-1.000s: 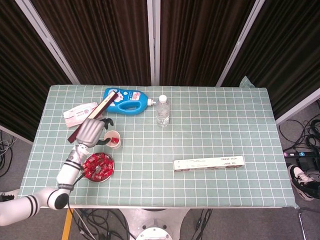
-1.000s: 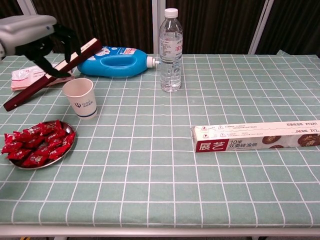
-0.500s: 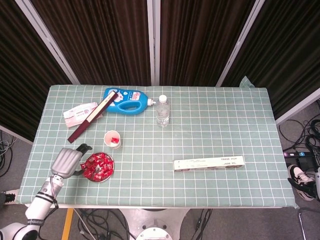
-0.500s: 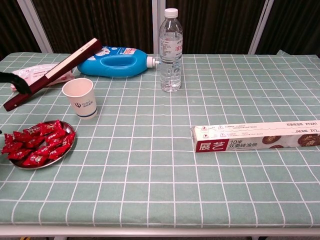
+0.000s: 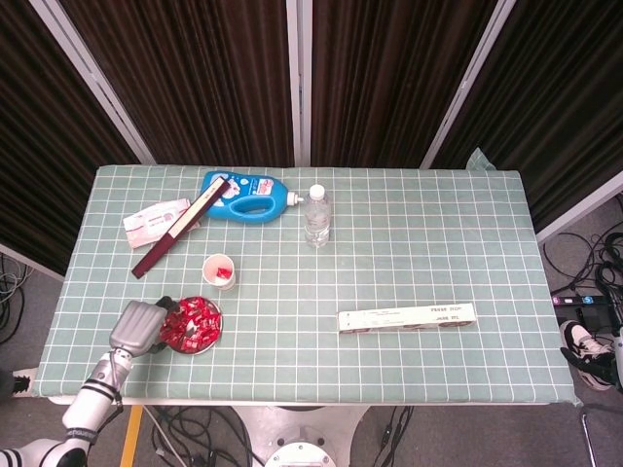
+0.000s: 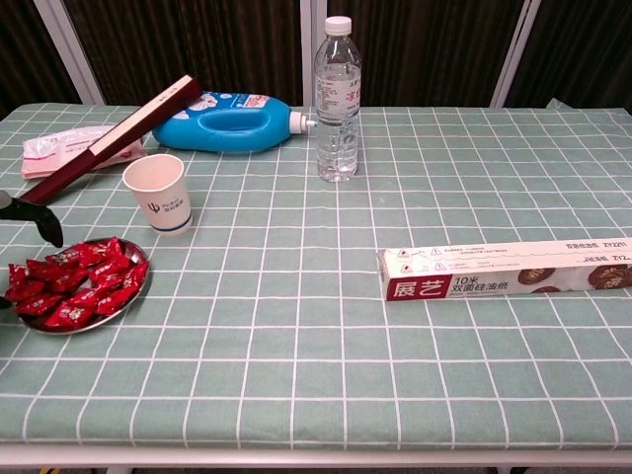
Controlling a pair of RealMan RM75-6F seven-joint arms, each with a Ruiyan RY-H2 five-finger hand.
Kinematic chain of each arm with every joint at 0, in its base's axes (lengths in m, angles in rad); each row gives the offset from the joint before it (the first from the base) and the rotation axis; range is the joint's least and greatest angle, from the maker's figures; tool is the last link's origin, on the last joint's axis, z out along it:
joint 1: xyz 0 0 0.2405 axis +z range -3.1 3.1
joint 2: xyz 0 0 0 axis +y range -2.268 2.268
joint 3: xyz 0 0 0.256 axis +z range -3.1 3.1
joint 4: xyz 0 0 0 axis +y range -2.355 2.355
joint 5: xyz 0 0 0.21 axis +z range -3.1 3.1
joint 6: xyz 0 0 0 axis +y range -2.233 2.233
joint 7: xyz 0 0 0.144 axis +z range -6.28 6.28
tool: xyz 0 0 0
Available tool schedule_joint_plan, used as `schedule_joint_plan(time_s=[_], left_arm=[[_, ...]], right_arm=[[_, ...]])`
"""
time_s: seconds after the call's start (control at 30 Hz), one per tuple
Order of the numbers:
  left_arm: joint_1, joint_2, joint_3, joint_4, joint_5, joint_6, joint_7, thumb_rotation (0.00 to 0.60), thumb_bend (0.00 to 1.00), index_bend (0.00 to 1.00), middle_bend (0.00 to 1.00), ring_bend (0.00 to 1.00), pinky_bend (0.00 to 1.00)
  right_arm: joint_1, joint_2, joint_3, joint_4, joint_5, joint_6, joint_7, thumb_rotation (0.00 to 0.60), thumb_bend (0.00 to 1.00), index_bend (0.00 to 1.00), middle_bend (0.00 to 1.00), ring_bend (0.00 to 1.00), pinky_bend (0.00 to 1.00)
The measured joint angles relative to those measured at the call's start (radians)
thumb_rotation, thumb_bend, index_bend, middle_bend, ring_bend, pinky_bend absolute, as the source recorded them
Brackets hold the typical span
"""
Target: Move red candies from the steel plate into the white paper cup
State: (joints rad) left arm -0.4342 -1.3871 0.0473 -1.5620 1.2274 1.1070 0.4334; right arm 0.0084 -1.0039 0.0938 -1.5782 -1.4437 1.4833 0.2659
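The steel plate sits near the table's front left, heaped with red candies. Just behind it stands the white paper cup, upright, and the head view shows a red candy inside. My left hand hovers at the plate's left edge with its dark fingers spread toward the candies; I see nothing in it. In the chest view only two fingers show at the left border. My right hand is out of both views.
A long dark red box leans behind the cup, beside a pink packet and a blue detergent bottle. A water bottle stands mid-table. A wrap box lies at right.
My left hand left its place above the cup, dropped back to the front left, and has now edged in to the plate's left rim. Nothing else moved.
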Motion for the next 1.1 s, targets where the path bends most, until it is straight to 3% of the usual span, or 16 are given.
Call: schedule_joint_plan(time_s=[0.53,1.1], left_arm=[[-0.001,-0.032,-0.012,0.035,-0.016,-0.043,-0.007,0.600,0.23,0.44,0.45,0.90,1.00],[-0.016,-0.076,-0.016,0.139,0.033,-0.083,-0.075,0.600,0.39,0.66,0.66,0.93,1.00]], right_arm=[[0.003,0.007,-0.001,-0.010,0.003,-0.007,0.002,0.600,0.04,0.00,0.12,0.00,0.31],[0.003,0.013,-0.004,-0.011,0.000,-0.007,0.018,0.600,0.03,0.00,0.13,0.00,0.32]])
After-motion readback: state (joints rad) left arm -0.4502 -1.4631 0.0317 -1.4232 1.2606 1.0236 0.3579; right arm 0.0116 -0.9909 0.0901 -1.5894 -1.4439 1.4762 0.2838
